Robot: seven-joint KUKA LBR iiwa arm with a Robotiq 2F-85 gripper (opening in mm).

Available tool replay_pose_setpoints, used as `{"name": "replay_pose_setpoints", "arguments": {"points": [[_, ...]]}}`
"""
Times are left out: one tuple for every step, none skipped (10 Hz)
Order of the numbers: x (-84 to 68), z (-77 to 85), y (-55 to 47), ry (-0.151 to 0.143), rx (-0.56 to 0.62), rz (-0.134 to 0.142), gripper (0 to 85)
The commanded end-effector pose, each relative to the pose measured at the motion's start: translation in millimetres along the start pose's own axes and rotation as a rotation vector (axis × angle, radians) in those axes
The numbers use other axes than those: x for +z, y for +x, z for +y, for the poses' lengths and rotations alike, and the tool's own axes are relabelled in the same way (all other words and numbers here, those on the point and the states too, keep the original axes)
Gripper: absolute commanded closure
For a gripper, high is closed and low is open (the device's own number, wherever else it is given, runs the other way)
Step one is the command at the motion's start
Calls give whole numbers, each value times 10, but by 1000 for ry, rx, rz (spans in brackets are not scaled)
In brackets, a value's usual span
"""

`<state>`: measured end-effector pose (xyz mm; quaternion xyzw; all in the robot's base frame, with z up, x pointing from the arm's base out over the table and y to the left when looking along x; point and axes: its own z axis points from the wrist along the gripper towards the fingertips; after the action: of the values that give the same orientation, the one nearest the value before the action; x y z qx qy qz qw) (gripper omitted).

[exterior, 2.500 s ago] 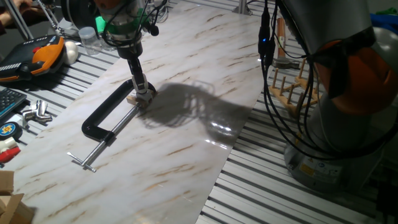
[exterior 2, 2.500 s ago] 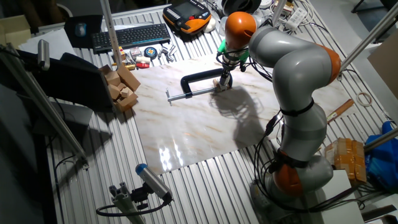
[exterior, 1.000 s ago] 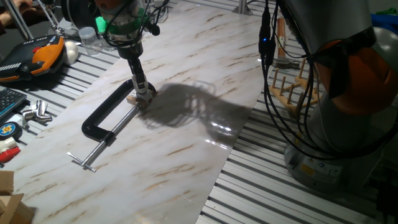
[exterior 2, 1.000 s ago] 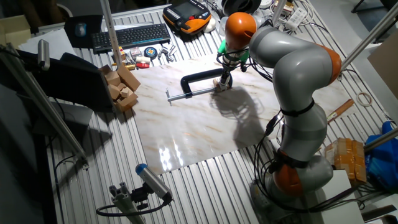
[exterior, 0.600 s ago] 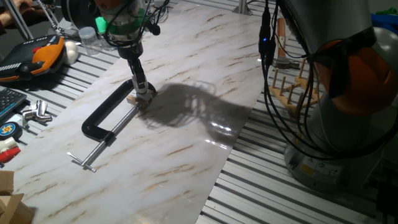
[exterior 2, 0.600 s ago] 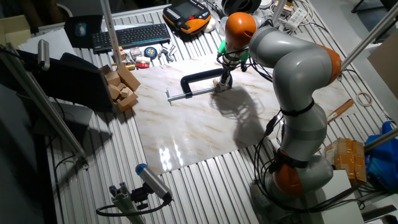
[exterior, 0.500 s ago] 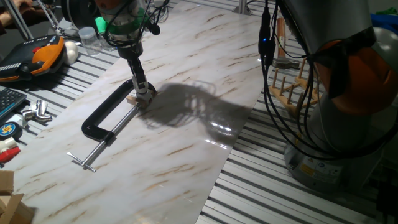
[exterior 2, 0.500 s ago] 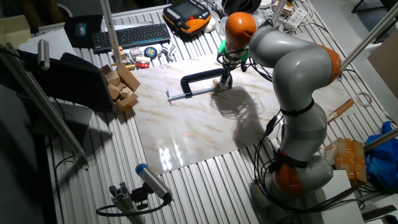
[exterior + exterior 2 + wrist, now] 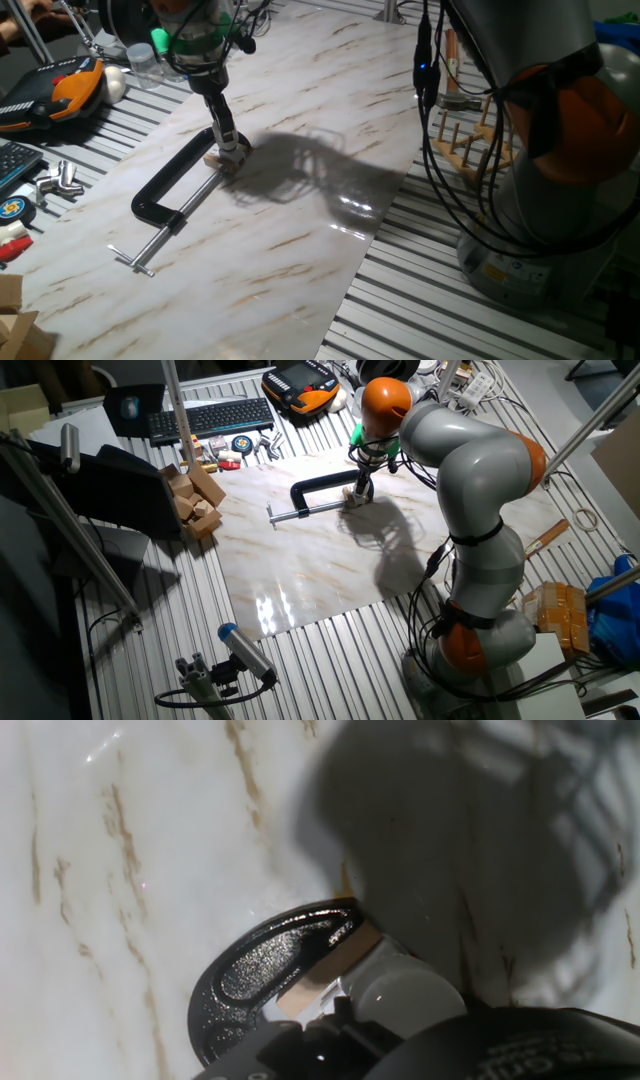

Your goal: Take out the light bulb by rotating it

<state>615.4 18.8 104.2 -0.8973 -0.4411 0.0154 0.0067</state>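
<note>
The light bulb (image 9: pixel 402 994) shows in the hand view as a small frosted white globe standing in the tan wooden block (image 9: pixel 328 974). The block is held in the jaw of the black C-clamp (image 9: pixel 262 972) on the marble slab (image 9: pixel 300 240). My gripper (image 9: pixel 232 147) points straight down onto the block (image 9: pixel 214 160) at the clamp's (image 9: pixel 165 190) far end, with its fingers closed around the bulb. In both fixed views the fingers hide the bulb. The other fixed view shows the gripper (image 9: pixel 358 494) beside the clamp (image 9: pixel 318 484).
An orange-black pendant (image 9: pixel 62 90), a white egg-like thing (image 9: pixel 116 82) and metal parts (image 9: pixel 55 182) lie left of the slab. A wooden peg rack (image 9: pixel 468 140) stands to its right. A keyboard (image 9: pixel 210 418) and stacked wooden blocks (image 9: pixel 195 500) sit beyond the slab.
</note>
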Motion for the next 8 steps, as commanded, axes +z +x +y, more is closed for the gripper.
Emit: {"name": "replay_pose_setpoints", "arguments": {"points": [[0, -1, 0, 4, -2, -3, 850], [0, -1, -1, 4, -9, -3, 850], [1, -1, -1, 4, -16, -1, 850], [1, -1, -1, 8, -19, 0, 850], [1, -2, 0, 10, -26, 0, 850], [1, -2, 0, 12, -35, 1, 850], [-2, -3, -2, 13, -49, 0, 850], [-3, -5, -3, 11, -61, 0, 850]]}}
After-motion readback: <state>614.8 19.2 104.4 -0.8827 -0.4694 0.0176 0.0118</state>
